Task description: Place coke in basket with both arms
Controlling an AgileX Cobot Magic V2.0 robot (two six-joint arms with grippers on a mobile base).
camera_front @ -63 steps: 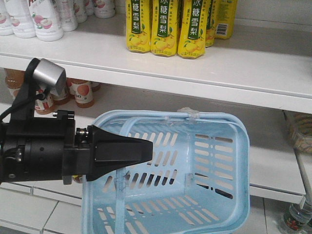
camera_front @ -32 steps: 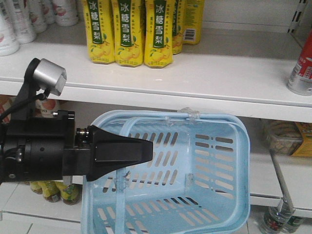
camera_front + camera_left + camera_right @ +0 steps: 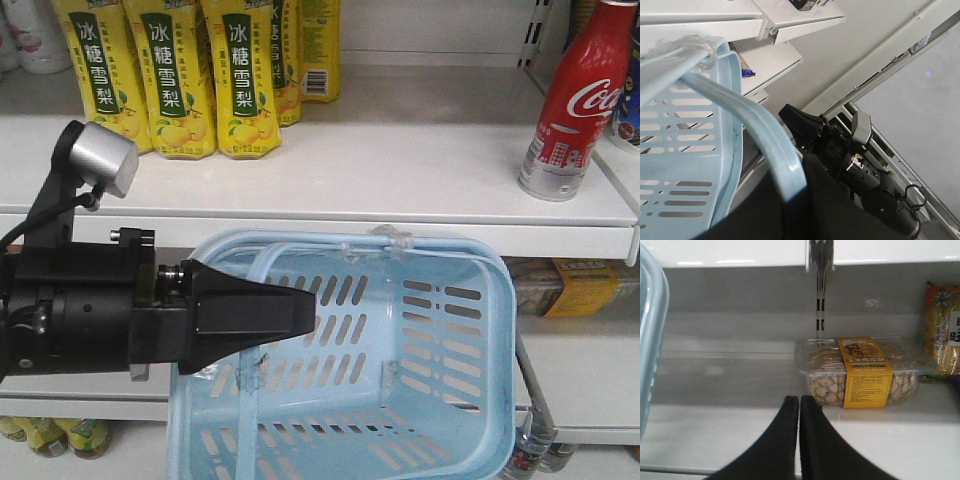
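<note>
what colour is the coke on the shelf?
The coke is red with white script logo, silver base; clearest in front-facing view.

The red coke bottle has white "Coca-Cola" script, partly cut off. The yellow bottles say 冰糖雪梨 on green strips. The small print on the yellow label on the clear tray is too blurry to read.

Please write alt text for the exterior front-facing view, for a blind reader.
The left tool holds a pale blue basket before shop shelves. A red Coca-Cola bottle stands on the upper shelf at the right; yellow pear-drink bottles stand at the left.
</note>
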